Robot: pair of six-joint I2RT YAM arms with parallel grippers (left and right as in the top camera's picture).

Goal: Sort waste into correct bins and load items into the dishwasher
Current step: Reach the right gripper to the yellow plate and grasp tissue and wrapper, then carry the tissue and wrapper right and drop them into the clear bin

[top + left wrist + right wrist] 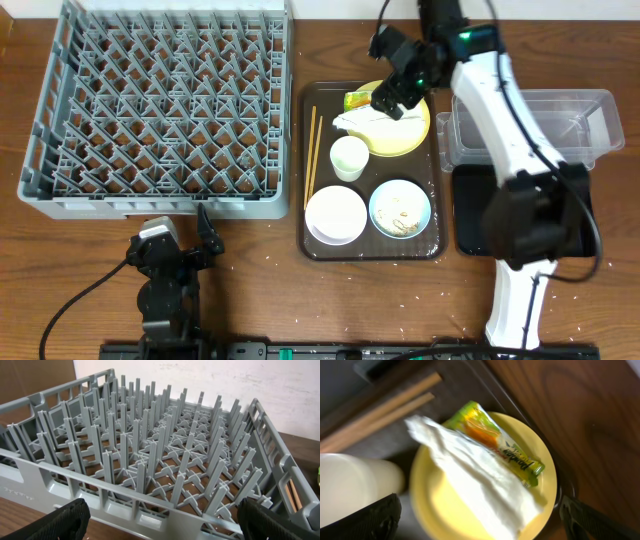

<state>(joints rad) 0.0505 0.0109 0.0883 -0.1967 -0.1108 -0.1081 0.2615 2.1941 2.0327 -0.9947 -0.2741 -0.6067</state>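
Hovering: right end effector (pixel 392 97) spread over wrapper (pixel 492 440), napkin (pixel 475 485) on plate (pixel 435 510) at serving tray's (pixel 370 252) 12 o'clock; left end effector (pixel 160 522) spread; dish rack (pixel 165 105) empty; nothing sorted, I'd judge.

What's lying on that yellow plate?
On the yellow plate lie a crumpled white napkin and a green-yellow snack wrapper right against it. Anything beneath the napkin is covered and cannot be seen.

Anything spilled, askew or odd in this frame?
Yes: whitish grains lie scattered on the bare table in front of the rack and the brown tray, outside any dish. Nothing else stands out.
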